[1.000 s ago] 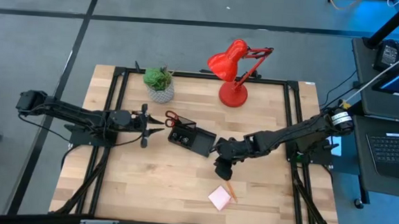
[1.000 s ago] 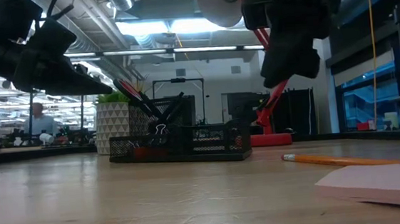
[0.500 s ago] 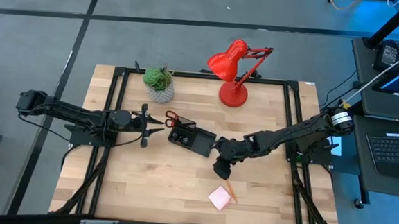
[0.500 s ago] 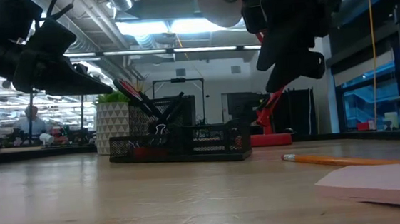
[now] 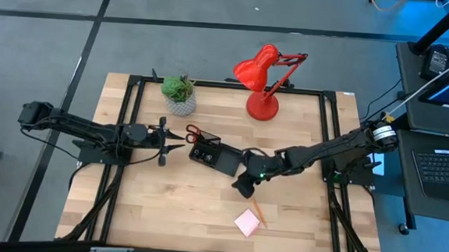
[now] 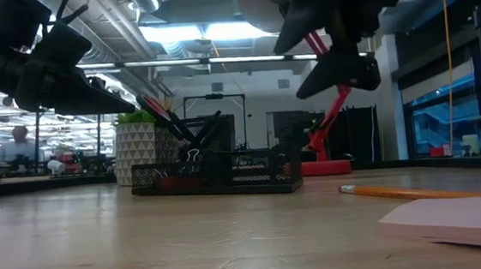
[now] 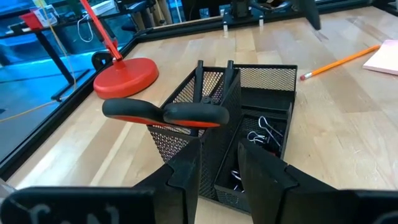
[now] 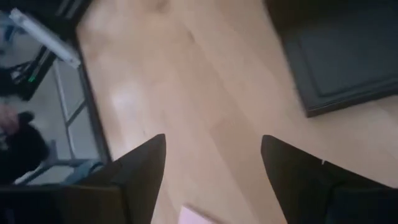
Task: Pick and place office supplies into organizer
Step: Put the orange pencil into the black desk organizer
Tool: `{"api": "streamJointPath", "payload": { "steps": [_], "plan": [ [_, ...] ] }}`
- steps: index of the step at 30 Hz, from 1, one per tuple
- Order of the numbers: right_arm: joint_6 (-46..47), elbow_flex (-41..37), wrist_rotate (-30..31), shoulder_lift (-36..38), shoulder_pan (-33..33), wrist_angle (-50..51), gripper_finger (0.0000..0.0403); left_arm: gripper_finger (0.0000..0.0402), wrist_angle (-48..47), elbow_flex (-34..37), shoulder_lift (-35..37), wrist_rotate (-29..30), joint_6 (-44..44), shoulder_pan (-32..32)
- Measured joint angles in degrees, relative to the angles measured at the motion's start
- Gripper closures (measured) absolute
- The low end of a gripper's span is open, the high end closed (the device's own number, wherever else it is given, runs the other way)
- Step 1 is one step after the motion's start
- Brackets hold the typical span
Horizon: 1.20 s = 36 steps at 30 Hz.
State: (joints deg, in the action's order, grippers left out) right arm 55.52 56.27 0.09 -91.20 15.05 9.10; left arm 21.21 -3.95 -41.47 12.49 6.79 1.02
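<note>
Right claw [image 5: 243, 186] open, empty, above bench [image 5: 165, 208] beside organizer [image 5: 216, 156] | left claw [image 5: 178, 138] fingers narrowly parted, near scissors [image 5: 194, 132] | pencil [image 5: 257, 213] by sticky pad [image 5: 247, 222]

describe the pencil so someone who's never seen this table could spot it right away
Start at the red desk lamp at the table's far edge and come straight toward the near edge. There a pink sticky-note pad lies alone on the bare wood. The orange pencil lies touching its right side, the only long thin thing there.

Both arms are dark and slim, made of jointed segments. The right arm [image 5: 324, 152] has a silver ring near its base, and the fingers [image 8: 140, 174] are flat, black wedges.
</note>
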Motion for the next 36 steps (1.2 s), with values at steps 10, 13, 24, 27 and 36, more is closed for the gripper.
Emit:
{"api": "streamJointPath", "payload": {
  "steps": [10, 13, 24, 27, 36],
  "plan": [
    [3.13, 10.01, 8.85, -4.01, 0.56, 24.22, 0.0137, 0.0302, -0.71, 0.02, 0.02, -0.17, 0.00, 0.00],
    [4.12, 15.74, 9.10, -8.24, 0.94, 30.34, 0.0137, 0.0302, -1.21, 0.02, -0.01, -0.19, 0.00, 0.00],
    [10.24, 23.27, 2.72, -19.98, 1.68, 39.08, 0.0137, 0.0302, -2.75, 0.02, -0.04, -0.20, 0.00, 0.00],
    [10.46, 23.19, 1.62, -20.74, 1.68, 39.28, 0.0137, 0.0302, -3.20, 0.02, -0.04, -0.22, 0.00, 0.00],
    [10.93, 23.17, 1.69, -21.41, 1.37, 38.22, 0.0137, 0.0302, -3.74, 0.02, -0.04, -0.22, 0.00, 0.01]
  ]
}}
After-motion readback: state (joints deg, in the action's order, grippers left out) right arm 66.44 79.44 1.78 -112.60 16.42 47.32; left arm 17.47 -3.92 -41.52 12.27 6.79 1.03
